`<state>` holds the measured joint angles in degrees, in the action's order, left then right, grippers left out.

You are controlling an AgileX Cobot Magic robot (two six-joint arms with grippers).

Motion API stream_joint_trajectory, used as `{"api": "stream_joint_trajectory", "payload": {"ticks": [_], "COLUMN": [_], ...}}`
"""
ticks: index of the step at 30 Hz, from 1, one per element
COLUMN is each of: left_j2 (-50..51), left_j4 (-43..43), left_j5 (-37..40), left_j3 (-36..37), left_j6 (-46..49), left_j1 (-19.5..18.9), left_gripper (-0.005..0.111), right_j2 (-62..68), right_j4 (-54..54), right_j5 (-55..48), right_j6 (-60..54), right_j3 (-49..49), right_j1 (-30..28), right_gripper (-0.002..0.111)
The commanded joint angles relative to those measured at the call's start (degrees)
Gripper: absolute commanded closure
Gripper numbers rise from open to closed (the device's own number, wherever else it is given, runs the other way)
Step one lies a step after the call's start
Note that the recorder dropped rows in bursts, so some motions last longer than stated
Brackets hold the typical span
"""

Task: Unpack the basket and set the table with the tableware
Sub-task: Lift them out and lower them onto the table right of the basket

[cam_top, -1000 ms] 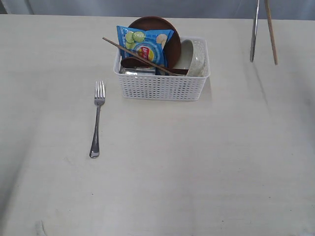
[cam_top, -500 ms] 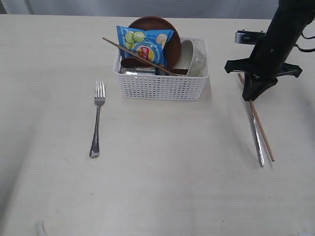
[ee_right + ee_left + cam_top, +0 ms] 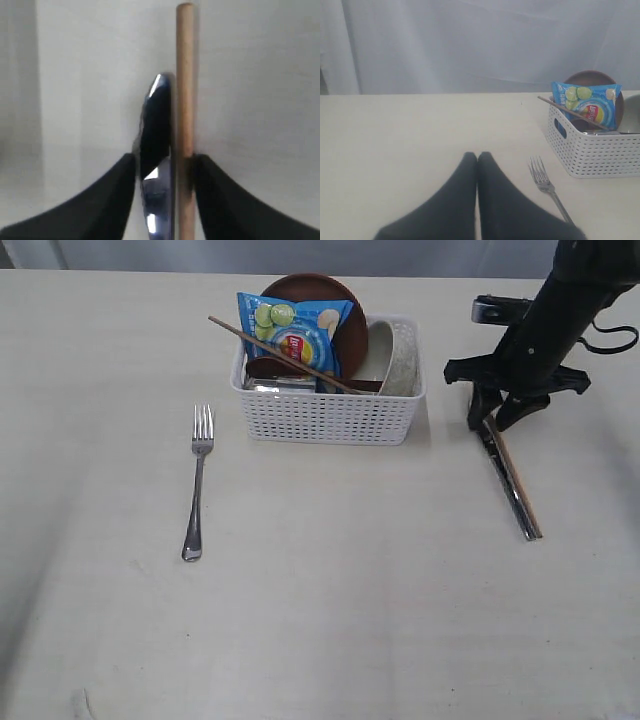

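While the left jaws are pressed together with nothing between them, the right jaws are opening around two things at once: the steel knife (image 3: pixel 156 130) and one chopstick (image 3: pixel 184 75), side by side. We see this pair slanting, to the right of the basket (image 3: pixel 327 418); whether the tips touch the table (image 3: pixel 350 620), we cannot tell. The fork (image 3: pixel 197 480) lies left of the basket. Inside it stand the plate (image 3: pixel 300 285), the bowl (image 3: pixel 388 355) and a chip bag (image 3: pixel 295 332), and a second chopstick (image 3: pixel 228 327) leans across them.
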<state>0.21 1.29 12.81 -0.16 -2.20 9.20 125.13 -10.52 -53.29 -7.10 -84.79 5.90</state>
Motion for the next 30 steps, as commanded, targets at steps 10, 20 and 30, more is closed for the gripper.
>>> {"api": "stream_joint_trajectory", "payload": {"ticks": [10, 20, 30], "left_j2": [-0.21, -0.21, -0.21], "left_j4": [0.49, 0.49, 0.49], "left_j5": [-0.61, -0.61, -0.61], "left_j3": [0.16, 0.16, 0.16], "left_j6": [0.02, 0.02, 0.02], "left_j1": [0.06, 0.06, 0.06], "left_gripper": [0.107, 0.107, 0.107], "right_j2": [-3.83, -10.88, -10.88], "right_j4": [0.33, -2.08, 7.53], "right_j5": [-6.8, -13.65, -4.93], "right_j6": [0.16, -5.57, -3.17], "right_j3": [0.21, 2.17, 11.14], "right_j1": [-0.43, 3.67, 7.05], "right_gripper": [0.041, 0.041, 0.062]}}
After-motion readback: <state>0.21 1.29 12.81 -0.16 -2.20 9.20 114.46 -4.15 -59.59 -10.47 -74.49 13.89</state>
